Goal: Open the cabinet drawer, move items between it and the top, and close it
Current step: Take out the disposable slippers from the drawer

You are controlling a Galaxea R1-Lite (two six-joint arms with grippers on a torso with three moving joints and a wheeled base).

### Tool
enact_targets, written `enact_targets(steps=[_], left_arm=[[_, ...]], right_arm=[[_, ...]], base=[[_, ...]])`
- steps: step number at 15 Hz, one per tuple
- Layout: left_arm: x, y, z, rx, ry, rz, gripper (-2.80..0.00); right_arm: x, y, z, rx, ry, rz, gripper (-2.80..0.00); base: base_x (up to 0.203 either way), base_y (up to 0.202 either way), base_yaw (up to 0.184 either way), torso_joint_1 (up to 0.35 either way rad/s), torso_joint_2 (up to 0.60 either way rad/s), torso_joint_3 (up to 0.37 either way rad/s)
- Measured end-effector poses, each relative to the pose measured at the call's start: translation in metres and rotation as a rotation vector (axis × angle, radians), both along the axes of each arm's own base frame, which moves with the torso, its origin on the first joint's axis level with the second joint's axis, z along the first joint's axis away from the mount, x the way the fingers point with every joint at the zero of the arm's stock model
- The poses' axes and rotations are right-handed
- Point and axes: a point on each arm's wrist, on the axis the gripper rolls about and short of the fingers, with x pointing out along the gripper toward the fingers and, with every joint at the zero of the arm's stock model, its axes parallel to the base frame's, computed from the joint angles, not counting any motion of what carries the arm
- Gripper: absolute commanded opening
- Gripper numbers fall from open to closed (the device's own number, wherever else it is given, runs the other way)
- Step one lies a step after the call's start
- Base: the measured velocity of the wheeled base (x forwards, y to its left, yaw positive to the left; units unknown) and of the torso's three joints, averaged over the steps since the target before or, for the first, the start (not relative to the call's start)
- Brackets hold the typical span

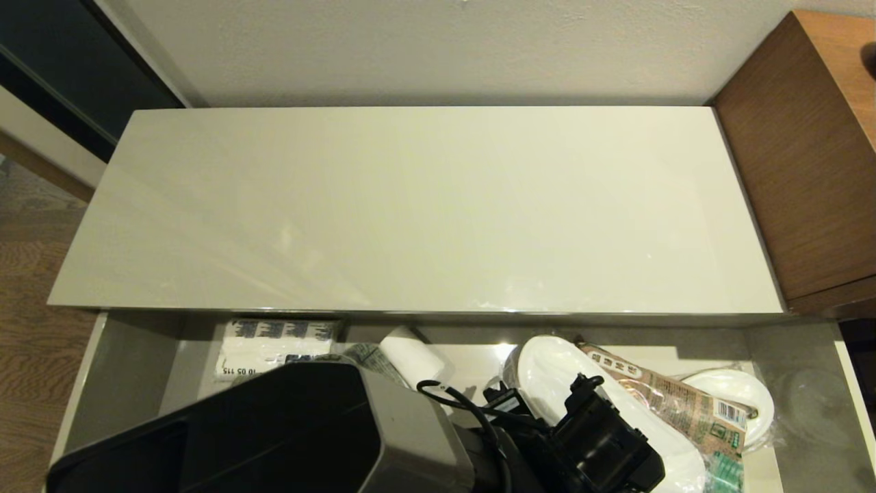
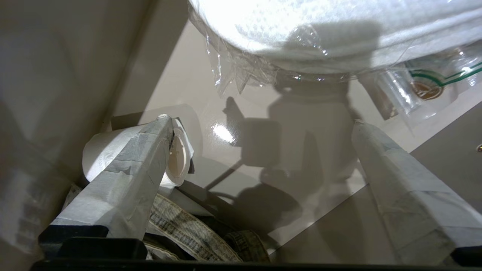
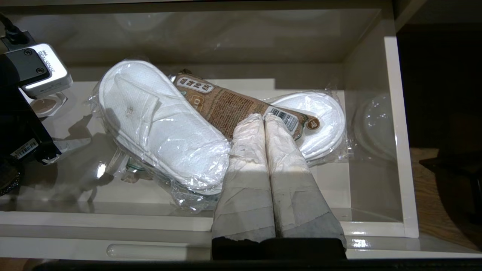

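The left end effector (image 2: 260, 150) hangs wide open and empty inside the pulled-out glossy pale grey-beige cabinet drawer (image 1: 116, 383), over crumpled grey-green denim garment (image 2: 188, 229), just short of the flat white plastic-wrapped slippers (image 2: 320, 34). Those slippers look light, soft and slippery in their film, so pinching across the near sole edge seems safest. Beyond lies the long glossy beige top (image 1: 410, 205); the right end effector (image 3: 264, 124) hovers pressed shut, holding nothing.

Left arm (image 1: 287, 431): bulky black-and-grey glossy shell, looped black cable (image 1: 465, 404), black wrist block. Silver camera housing (image 3: 41, 69) with two screws, printed lettering. Pincer fingers (image 3: 260, 177) wrapped in wrinkled off-white tape, black bases.
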Motion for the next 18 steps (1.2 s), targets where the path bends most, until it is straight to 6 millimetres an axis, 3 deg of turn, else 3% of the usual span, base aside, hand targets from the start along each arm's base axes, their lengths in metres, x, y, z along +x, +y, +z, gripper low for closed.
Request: enact_targets(steps=[4,7,18], left_arm=[[0.001,-0.004,0.002,-0.04,-0.006,-0.005,0.0],[0.006,-0.025,0.025,-0.248,-0.071,-0.024,0.0],[0.02,-0.03,0.045,-0.316,-0.109,0.019,0.0]], right_arm=[[0.0,0.0,0.0,0.0,0.0,0.0,-2.8],[0.0,0.0,0.0,0.0,0.0,0.0,-2.8],[0.0,0.0,0.0,0.0,0.0,-0.001,-2.8]], base=[[0.0,0.0,0.0,0.0,0.0,0.0],[0.0,0.0,0.0,0.0,0.0,0.0],[0.0,0.0,0.0,0.0,0.0,0.0]])
